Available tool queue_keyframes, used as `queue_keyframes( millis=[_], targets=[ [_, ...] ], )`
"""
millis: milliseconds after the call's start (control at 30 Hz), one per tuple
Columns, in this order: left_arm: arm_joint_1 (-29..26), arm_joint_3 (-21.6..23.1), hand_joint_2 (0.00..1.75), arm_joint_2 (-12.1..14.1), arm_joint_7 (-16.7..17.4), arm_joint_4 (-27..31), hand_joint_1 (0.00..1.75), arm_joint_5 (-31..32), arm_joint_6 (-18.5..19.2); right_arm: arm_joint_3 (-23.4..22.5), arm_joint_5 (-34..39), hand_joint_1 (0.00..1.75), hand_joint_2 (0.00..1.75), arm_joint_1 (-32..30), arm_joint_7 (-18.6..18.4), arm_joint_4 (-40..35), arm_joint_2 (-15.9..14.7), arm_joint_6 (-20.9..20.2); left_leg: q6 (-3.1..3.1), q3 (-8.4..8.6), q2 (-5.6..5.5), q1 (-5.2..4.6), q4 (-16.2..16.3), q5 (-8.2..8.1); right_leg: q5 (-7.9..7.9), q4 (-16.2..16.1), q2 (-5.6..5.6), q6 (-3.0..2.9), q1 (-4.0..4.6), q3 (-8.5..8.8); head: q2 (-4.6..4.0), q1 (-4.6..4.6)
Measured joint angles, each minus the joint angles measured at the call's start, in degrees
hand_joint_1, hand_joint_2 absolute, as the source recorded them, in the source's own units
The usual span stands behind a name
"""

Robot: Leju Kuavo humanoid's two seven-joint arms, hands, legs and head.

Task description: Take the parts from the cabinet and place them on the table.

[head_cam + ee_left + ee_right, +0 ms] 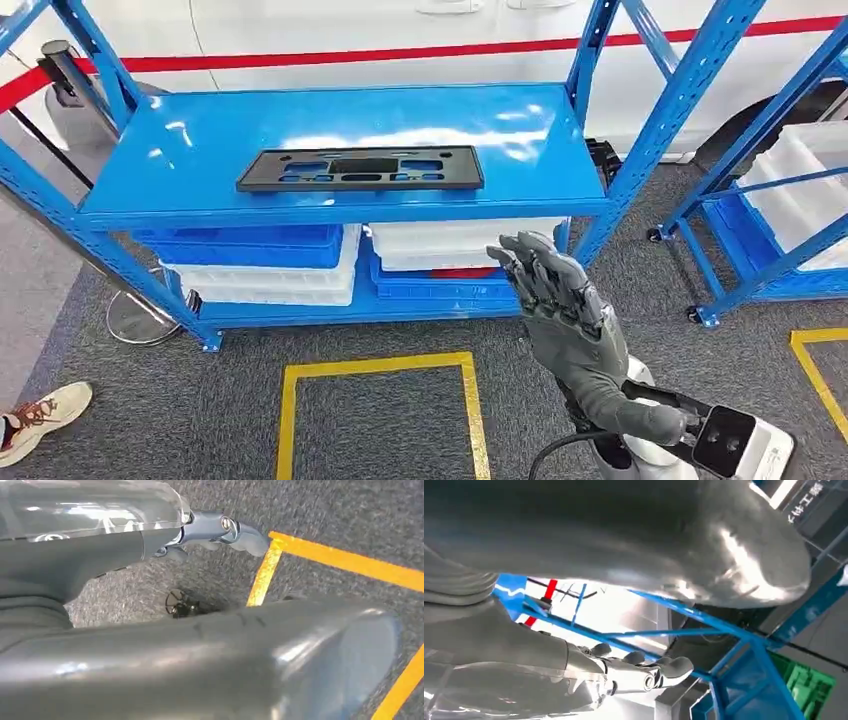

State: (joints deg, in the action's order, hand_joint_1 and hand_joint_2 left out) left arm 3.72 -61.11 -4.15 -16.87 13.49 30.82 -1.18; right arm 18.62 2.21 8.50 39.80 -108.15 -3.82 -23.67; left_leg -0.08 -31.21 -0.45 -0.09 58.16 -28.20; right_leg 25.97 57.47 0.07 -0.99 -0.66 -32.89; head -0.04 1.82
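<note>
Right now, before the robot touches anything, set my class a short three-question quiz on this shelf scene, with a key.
1. True or false: the black part lies on the top shelf of the blue rack.
2. Which hand is raised in front of the rack in the head view? A) left B) right
3. Fill in: the bins under the top shelf are blue and ____.

Key: 1 true. 2 B, the right hand, fingers apart, holding nothing. 3 white.

Yellow tape square [380, 400] on grey carpet [180, 400]; person's sneaker [45, 420] lower left; white vehicle [400, 40] behind.
</note>
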Motion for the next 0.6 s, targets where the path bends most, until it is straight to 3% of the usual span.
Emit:
queue_keyframes(
  millis=[33, 67, 133, 167, 200, 233, 300, 333, 367, 467, 500, 567, 600],
  targets=[
    [0.04, -0.02, 0.0, -0.02, -0.02, 0.0, 0.0, 0.02, 0.0, 0.11, -0.07, 0.0, 0.0, 0.08, 0.0, 0.09, 0.0, 0.0, -0.26, -0.78, 0.08, -0.09, 2.07, -1.31, 0.06, -0.25, -0.02, -0.25, -0.08, 0.33, 0.0, 0.17],
    [0.1, -0.02, 0.0, -0.04, 0.0, -0.02, 0.0, 0.08, 0.02, 0.24, -0.13, 0.0, 0.0, 0.15, 0.0, 0.15, 0.0, 0.0, -0.54, -2.62, 0.08, 0.19, 5.87, -3.26, 0.13, -0.25, -0.08, -0.38, -0.08, 0.43, 0.0, 0.19],
    [0.02, -0.11, 0.0, -0.02, 0.07, -0.02, 0.0, 0.2, 0.02, 0.46, -0.26, 0.0, 0.0, 0.08, 0.0, 0.55, 0.0, 0.0, -1.1, -7.42, 0.09, 0.61, 14.82, -6.71, 0.31, -0.21, -0.19, -0.56, 0.03, 0.52, 0.0, 0.13],
    [-0.09, -0.15, 0.0, -0.02, 0.07, -0.02, 0.0, 0.2, 0.0, 0.55, -0.26, 0.0, 0.0, 0.06, 0.0, 0.7, 0.0, 0.0, -1.31, -9.0, 0.1, 0.7, 17.33, -6.9, 0.4, -0.15, -0.16, -0.55, 0.03, 0.57, 0.0, 0.2],
    [-0.15, -0.17, 0.0, -0.02, 0.07, -0.02, 0.0, 0.2, 0.0, 0.66, -0.26, 0.0, 0.0, 0.01, 0.0, 0.9, 0.0, 0.0, -1.44, -9.21, 0.1, 0.81, 17.02, -5.63, 0.57, -0.12, -0.09, -0.47, -0.01, 0.75, 0.0, 0.17],
    [-0.13, -0.17, 0.0, 0.0, 0.07, -0.02, 0.0, 0.2, 0.0, 0.76, -0.26, 0.0, 0.0, 0.0, 0.0, 1.01, -0.02, 0.0, -1.51, -8.04, 0.11, 0.9, 13.85, -3.07, 0.8, -0.07, -0.02, -0.35, -0.04, 1.01, 0.0, 0.17],
    [-0.07, -0.2, 0.0, 0.09, 0.07, -0.02, 0.0, 0.2, 0.0, 0.85, -0.26, 0.0, 0.0, 0.02, 0.0, 1.16, 0.0, 0.07, -1.38, -3.15, 0.17, 1.06, 2.97, 3.03, 1.5, 0.18, 0.02, 0.1, -0.1, 1.83, 0.0, 0.17],
    [-0.07, -0.22, 0.0, 0.07, 0.07, -0.02, 0.0, 0.2, 0.0, 0.88, -0.29, 0.0, 0.0, 0.02, 0.0, 1.29, 0.0, 0.09, -1.05, -1.98, 0.19, 0.96, 0.98, 2.13, 1.79, 0.26, -0.01, 0.47, 0.15, 1.75, 0.0, 0.11],
    [0.08, -0.22, 0.0, 0.09, 0.02, -0.04, 0.0, 0.2, 0.07, 0.88, -0.33, 0.0, 0.0, 0.08, 0.0, 1.31, -0.02, 0.15, -0.57, -1.87, 0.04, 0.69, 0.0, 2.15, 1.9, 0.66, 0.07, 0.7, 0.3, 1.47, 0.0, 0.19],
    [-0.08, -0.24, 0.0, 0.09, 0.0, -0.04, 0.0, 0.17, 0.11, 1.01, -0.44, 0.0, 0.0, 0.07, 0.0, 1.33, 0.0, 0.33, 0.24, -2.13, 0.01, 0.56, 0.32, 2.02, 1.79, 0.24, 0.0, 1.37, 0.29, 1.55, 0.0, 0.06],
    [-0.06, -0.26, 0.0, 0.04, 0.0, -0.04, 0.0, 0.17, 0.18, 1.05, -0.42, 0.0, 0.0, 0.1, 0.0, 1.31, -0.02, 0.46, 0.89, -1.71, 0.05, 1.06, -0.46, 2.33, 2.33, 0.54, 0.04, 1.82, 0.19, 1.51, 0.0, 0.13],
    [0.02, -0.26, 0.0, 0.07, 0.0, -0.07, 0.0, 0.17, 0.2, 1.18, -0.46, 0.0, 0.0, 0.23, 0.02, 1.33, 0.0, 0.66, 1.45, -1.29, 0.13, 1.0, -0.69, 2.23, 4.63, 4.43, -0.01, 2.15, 0.06, -0.07, 0.0, 0.02],
    [0.07, -0.26, 0.0, 0.09, 0.0, -0.07, 0.0, 0.17, 0.2, 1.2, -0.57, 0.0, 0.0, 0.18, 0.02, 1.33, 0.0, 0.81, 1.6, -1.21, 0.14, 0.97, -0.68, 2.13, 7.2, 10.07, -0.01, 2.37, -0.08, -3.03, 0.0, 0.02]
  ],
)
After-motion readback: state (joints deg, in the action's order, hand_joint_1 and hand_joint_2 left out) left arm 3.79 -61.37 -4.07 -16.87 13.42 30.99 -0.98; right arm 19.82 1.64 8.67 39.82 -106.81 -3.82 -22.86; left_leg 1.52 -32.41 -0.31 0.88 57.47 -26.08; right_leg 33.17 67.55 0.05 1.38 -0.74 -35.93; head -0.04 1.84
